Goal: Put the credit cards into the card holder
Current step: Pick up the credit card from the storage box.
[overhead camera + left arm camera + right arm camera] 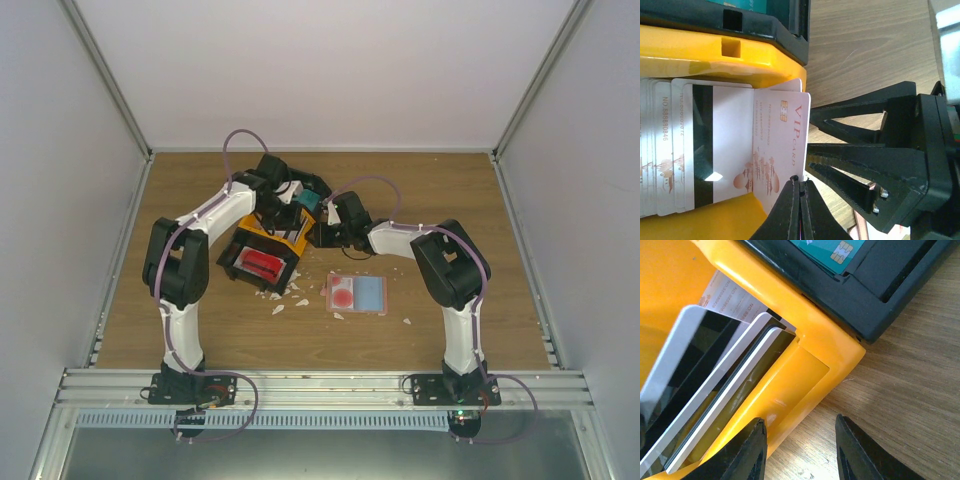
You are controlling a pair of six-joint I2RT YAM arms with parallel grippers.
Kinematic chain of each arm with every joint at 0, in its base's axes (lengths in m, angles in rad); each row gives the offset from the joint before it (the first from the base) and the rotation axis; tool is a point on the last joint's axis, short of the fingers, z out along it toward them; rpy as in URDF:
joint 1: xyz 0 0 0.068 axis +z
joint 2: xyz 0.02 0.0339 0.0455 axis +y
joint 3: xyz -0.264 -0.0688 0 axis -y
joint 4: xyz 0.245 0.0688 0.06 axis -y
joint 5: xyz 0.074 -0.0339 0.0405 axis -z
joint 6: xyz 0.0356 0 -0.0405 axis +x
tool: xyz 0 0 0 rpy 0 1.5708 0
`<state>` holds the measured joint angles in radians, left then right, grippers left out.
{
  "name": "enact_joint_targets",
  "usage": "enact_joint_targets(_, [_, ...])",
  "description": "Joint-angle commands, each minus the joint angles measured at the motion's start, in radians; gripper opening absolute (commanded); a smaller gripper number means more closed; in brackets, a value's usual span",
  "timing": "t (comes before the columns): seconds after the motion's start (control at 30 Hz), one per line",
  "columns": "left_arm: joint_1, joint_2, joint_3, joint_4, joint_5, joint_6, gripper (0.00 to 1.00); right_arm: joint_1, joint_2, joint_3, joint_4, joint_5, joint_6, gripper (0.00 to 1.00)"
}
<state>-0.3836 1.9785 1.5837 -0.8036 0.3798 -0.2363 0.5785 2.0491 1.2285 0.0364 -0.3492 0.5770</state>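
Note:
Several white credit cards [670, 150] with black stripes stand in the orange part of the black-and-orange tray [285, 243]. My left gripper [800, 186] is shut on the edge of a white VIP card [782, 145] at the end of that row; from above it [292, 196] is over the tray's orange middle part. My right gripper [802, 452] is open, its jaws astride the tray's orange corner [810, 375], next to the standing cards [715, 390]. Red cards [262, 264] lie in the tray's near compartment. The card holder [357, 294] lies open on the table, red and light blue inside.
A teal card [832, 250] sits in the tray's black section. White paper scraps [285, 299] lie on the wooden table between tray and card holder. My right gripper's open fingers [865, 165] sit close beside my left gripper. White walls enclose the table on three sides.

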Motion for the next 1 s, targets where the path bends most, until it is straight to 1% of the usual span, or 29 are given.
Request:
enact_joint_targets(0.0, [-0.009,-0.056,0.017,-0.008,0.0,-0.012,0.0,-0.004,-0.006,-0.01,-0.04,0.028,-0.006,0.39])
enact_joint_targets(0.1, [-0.005,-0.073,0.014,-0.007,-0.048,-0.018,0.0,-0.008,-0.008,-0.001,-0.046,0.032,-0.01,0.39])
enact_joint_targets(0.37, [0.013,-0.151,-0.038,0.042,-0.282,-0.075,0.0,-0.028,-0.028,0.039,-0.098,0.084,-0.029,0.43])
enact_joint_targets(0.47, [0.019,-0.199,-0.068,0.078,-0.301,-0.083,0.0,-0.039,-0.057,0.042,-0.119,0.103,-0.036,0.45])
enact_joint_targets(0.57, [0.021,-0.247,-0.095,0.126,-0.25,-0.08,0.0,-0.048,-0.105,0.023,-0.127,0.125,-0.04,0.47])
enact_joint_targets(0.73, [0.021,-0.338,-0.168,0.23,-0.078,-0.092,0.0,-0.075,-0.223,-0.058,-0.136,0.162,-0.038,0.5])
enact_joint_targets(0.87, [0.019,-0.415,-0.271,0.375,0.088,-0.167,0.0,-0.108,-0.354,-0.173,-0.139,0.194,-0.013,0.51])
enact_joint_targets(0.97, [0.002,-0.481,-0.382,0.516,0.171,-0.264,0.0,-0.121,-0.468,-0.265,-0.158,0.237,-0.003,0.53])
